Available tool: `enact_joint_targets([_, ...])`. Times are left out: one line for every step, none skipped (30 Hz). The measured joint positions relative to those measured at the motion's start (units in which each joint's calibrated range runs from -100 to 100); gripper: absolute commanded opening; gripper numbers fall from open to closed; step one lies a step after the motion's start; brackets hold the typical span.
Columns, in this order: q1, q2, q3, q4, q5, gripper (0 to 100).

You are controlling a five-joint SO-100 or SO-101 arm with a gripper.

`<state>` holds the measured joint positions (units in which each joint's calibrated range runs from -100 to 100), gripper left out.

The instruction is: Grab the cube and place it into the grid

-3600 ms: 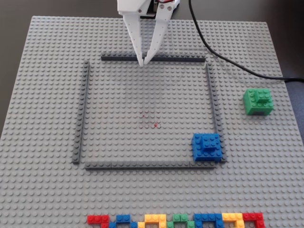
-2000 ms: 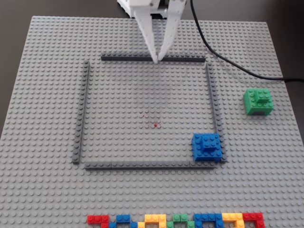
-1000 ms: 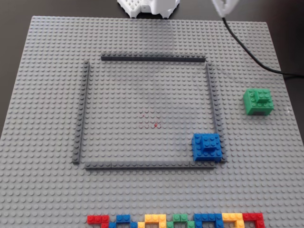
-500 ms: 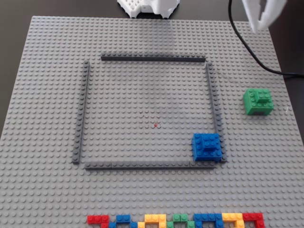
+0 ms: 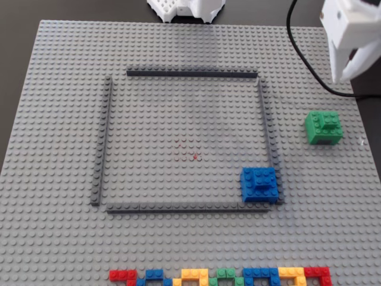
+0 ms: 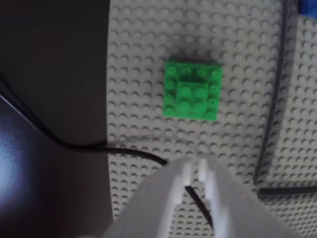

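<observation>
The cube is a small green Lego block with a raised brick on top. It sits on the grey baseplate, right of the grid and outside its dark strips. In the wrist view the cube lies ahead of my gripper, a clear gap away. My white gripper hovers above the plate's far right edge, behind the cube. Its fingertips stand almost together with nothing between them. The grid's right strip shows in the wrist view, to the right of the cube.
A blue block sits inside the grid's near right corner; its edge shows in the wrist view. A multicoloured brick row lines the near edge. A black cable runs over the plate's right edge and under my gripper.
</observation>
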<state>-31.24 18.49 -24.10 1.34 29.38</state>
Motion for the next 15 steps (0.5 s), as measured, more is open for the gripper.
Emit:
enact_joint_targets([0.00, 1.02, -0.88, 0.05, 0.00, 3])
enact_joint_targets([0.00, 1.95, -1.59, 0.05, 0.00, 3])
enact_joint_targets([0.00, 2.97, -2.38, 0.05, 0.00, 3])
enact_joint_targets([0.00, 3.73, -3.09, 0.05, 0.00, 3])
enact_joint_targets([0.00, 4.50, -3.62, 0.05, 0.00, 3])
enact_joint_targets([0.00, 5.09, -4.15, 0.05, 0.00, 2])
enact_joint_targets([0.00, 5.60, -4.59, 0.05, 0.00, 1])
enact_joint_targets([0.15, 6.02, -4.85, 0.05, 0.00, 1])
enact_joint_targets([0.22, 6.45, -4.94, -0.05, 0.00, 1])
enact_joint_targets([0.29, 6.79, -4.94, -0.20, -0.10, 1])
enact_joint_targets([0.36, 7.12, -4.94, -0.29, -0.20, 1])
enact_joint_targets([0.44, 7.38, -4.94, -0.34, -0.29, 1])
enact_joint_targets([0.51, 7.63, -4.94, -0.34, -0.29, 2])
enact_joint_targets([0.58, 7.72, -4.94, -0.34, -0.29, 6])
enact_joint_targets([0.73, 7.89, -4.94, -0.34, -0.29, 10])
